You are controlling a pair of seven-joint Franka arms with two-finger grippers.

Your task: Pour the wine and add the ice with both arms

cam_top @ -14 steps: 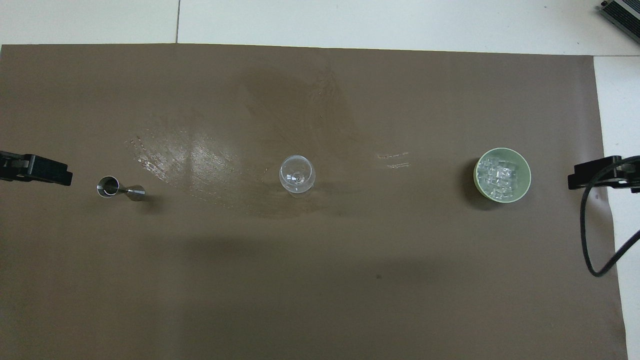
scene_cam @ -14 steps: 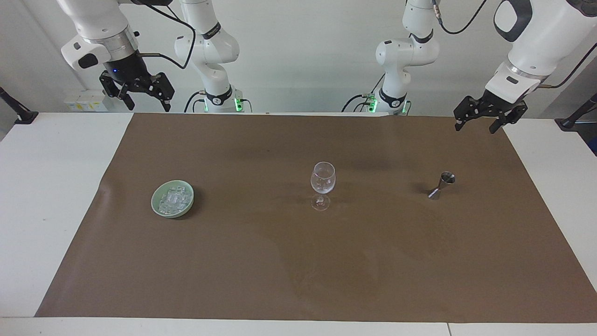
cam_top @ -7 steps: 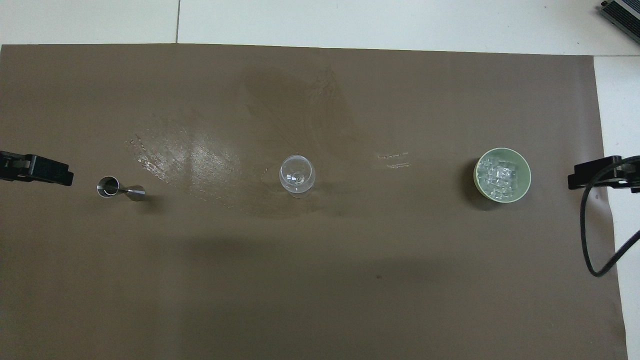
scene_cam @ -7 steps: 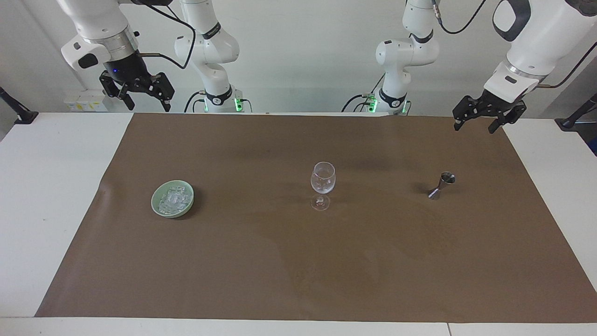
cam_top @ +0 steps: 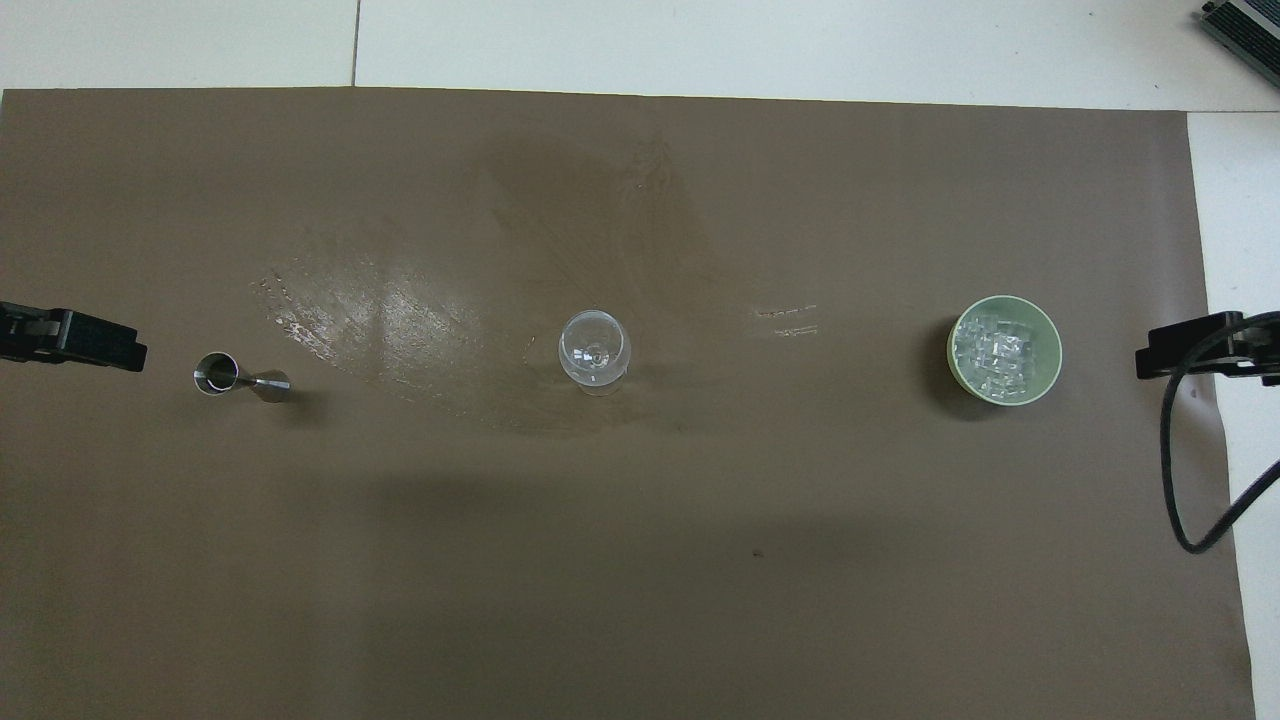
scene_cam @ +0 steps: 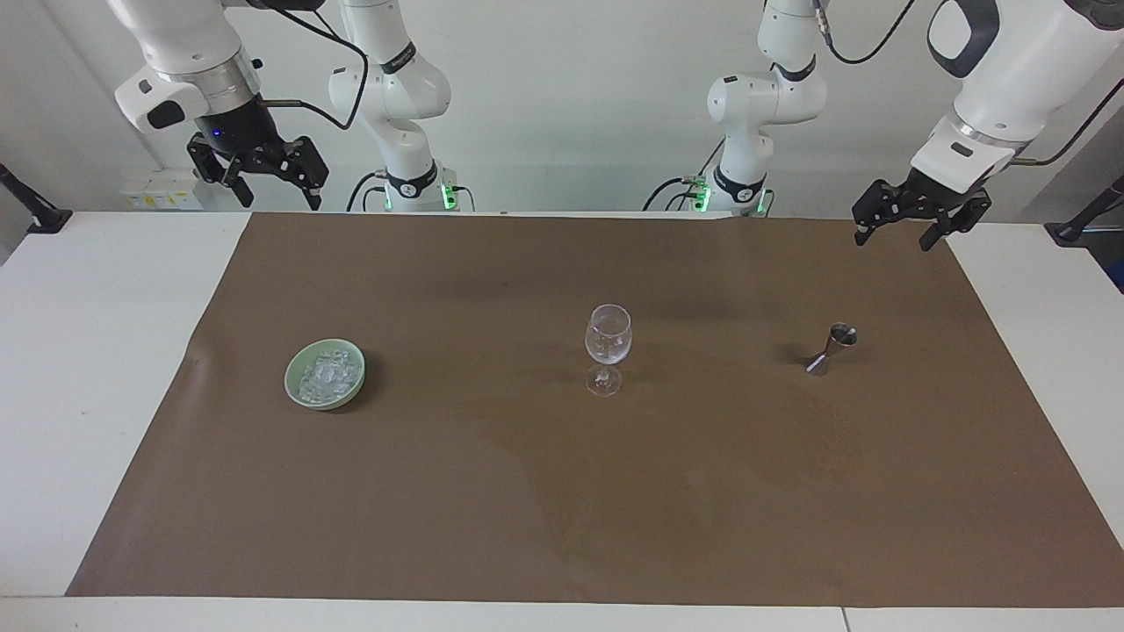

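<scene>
A clear stemmed glass stands upright mid-mat. Toward the right arm's end sits a pale green bowl holding the ice, several small clear cubes. A small steel jigger stands toward the left arm's end. The wine is out of view; I cannot tell what the jigger holds. My right gripper hangs open and empty high over the mat's end by the bowl. My left gripper hangs open and empty over the mat's end by the jigger.
A brown mat covers most of the white table. Shiny wet streaks lie between jigger and glass. A black cable loops down from the right arm. Black mounts stand at the table's corners by the robots.
Both grippers have stayed at the same height. Glass, bowl and jigger have not moved.
</scene>
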